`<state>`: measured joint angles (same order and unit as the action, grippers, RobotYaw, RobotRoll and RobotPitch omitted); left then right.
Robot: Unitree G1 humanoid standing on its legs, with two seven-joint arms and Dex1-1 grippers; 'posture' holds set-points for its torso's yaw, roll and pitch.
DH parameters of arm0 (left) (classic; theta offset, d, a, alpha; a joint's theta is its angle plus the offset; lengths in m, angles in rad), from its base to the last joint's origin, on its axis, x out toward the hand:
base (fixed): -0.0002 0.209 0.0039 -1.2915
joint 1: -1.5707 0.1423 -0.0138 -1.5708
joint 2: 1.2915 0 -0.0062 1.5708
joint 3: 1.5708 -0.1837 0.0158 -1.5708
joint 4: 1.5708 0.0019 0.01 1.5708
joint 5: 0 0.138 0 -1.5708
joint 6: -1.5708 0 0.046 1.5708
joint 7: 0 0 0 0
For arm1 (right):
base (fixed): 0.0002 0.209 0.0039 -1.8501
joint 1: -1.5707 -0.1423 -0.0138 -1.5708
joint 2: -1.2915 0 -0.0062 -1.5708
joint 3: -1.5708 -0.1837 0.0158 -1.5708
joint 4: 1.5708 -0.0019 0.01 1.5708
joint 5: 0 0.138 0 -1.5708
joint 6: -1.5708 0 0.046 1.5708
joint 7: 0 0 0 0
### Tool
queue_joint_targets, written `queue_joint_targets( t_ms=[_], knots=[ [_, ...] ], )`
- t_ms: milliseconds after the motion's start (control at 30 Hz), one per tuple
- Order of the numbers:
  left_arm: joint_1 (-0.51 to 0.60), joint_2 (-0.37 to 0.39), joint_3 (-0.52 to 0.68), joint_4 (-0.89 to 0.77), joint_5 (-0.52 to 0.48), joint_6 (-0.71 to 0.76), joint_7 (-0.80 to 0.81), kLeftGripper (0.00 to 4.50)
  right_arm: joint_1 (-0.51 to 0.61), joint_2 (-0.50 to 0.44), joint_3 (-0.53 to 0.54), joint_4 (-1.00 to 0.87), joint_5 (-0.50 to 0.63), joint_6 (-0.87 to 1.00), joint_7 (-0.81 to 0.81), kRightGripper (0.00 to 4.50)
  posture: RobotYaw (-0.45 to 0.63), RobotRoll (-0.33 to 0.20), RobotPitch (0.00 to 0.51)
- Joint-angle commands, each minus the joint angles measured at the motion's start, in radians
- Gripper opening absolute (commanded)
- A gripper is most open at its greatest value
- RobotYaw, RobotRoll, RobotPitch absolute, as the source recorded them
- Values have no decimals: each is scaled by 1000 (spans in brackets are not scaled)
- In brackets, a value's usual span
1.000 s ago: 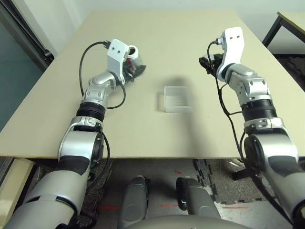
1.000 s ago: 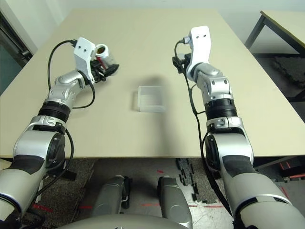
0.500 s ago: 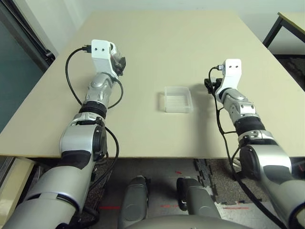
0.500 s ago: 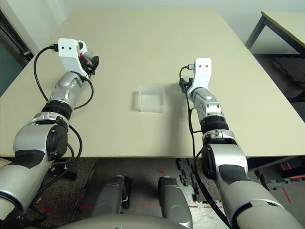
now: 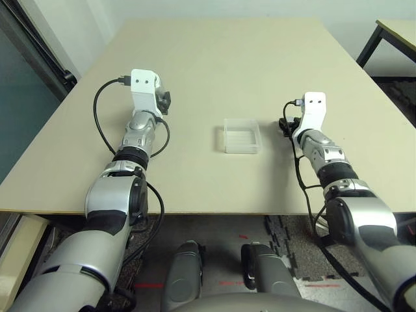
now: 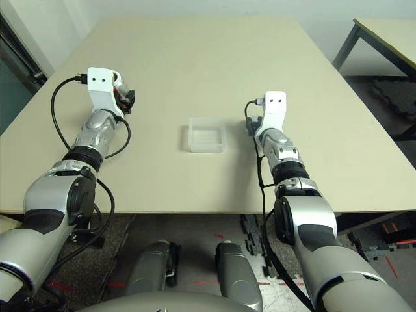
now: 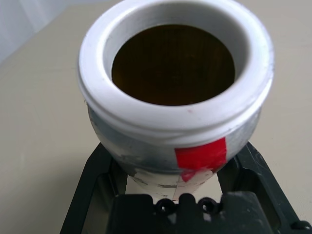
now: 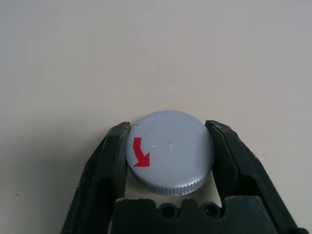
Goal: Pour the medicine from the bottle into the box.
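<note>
The left end effector [image 7: 175, 195] is gripping the bottle [image 7: 173, 92] low on its silvery-grey body, one black finger [image 7: 95, 183] pressing in on each side. The bottle is standing open, its white rim facing the left wrist camera, and a dark brownish interior is showing through the mouth (what is inside cannot be made out). A red patch of label is showing just above the fingers. In the head views this end effector is sitting over the left part of the desk [image 5: 221, 58], well apart from the box [image 5: 241, 136], with the bottle mostly hidden behind the white wrist housing.

The right end effector [image 8: 168, 156] is sitting around a round grey cap [image 8: 170, 151], its two fingers [image 8: 109, 156] lying against opposite edges of the ridged rim. The cap is carrying a red arrow mark on its flat top. Whether the cap is resting on the desk or being held just above it cannot be told. In the head views this end effector is sitting just to the right of the box, near it but not touching.

The box is lying flat near the middle of the desk, between the two arms, closer to the right one. It is clear and shallow, and no contents can be made out inside it.
</note>
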<state>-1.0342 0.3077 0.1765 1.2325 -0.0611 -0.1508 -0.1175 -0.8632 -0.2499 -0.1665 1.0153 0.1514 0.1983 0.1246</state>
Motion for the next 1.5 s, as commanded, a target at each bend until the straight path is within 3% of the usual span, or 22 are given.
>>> queue_joint_targets(
  t_ms=[33, 100, 333, 600, 800, 1167, 1500],
  knots=[
    [1, -3, -9, 16, 18, -4, 2, 2719, 6, -1, 3, 4, -12, 23, 5, 3897, 90, 0, 51],
    [2, -6, -8, 19, 21, -3, 1, 2719, 8, -5, -1, -11, -9, 29, 4, 4500, 84, 0, 51],
    [-3, -10, -26, 33, 48, 21, -3, 2719, 50, -46, 13, -199, -7, 122, 33, 4500, 64, 0, 57],
    [-60, 11, -164, 61, 192, 28, -36, 2719, 316, -208, 108, -875, 50, 570, 227, 4500, 27, 0, 81],
    [-149, 17, -295, 77, 330, -22, -48, 2719, 446, -327, 192, -1198, 132, 795, 380, 4500, -16, 0, 91],
    [-295, -11, -684, 106, 721, -175, 12, 2719, 404, -307, 311, -1273, 146, 838, 431, 4500, -46, 0, 93],
    [-412, -30, -1082, 126, 1124, -206, 238, 2719, 357, -245, 362, -1230, 130, 819, 421, 4500, -32, 0, 84]
  ],
)
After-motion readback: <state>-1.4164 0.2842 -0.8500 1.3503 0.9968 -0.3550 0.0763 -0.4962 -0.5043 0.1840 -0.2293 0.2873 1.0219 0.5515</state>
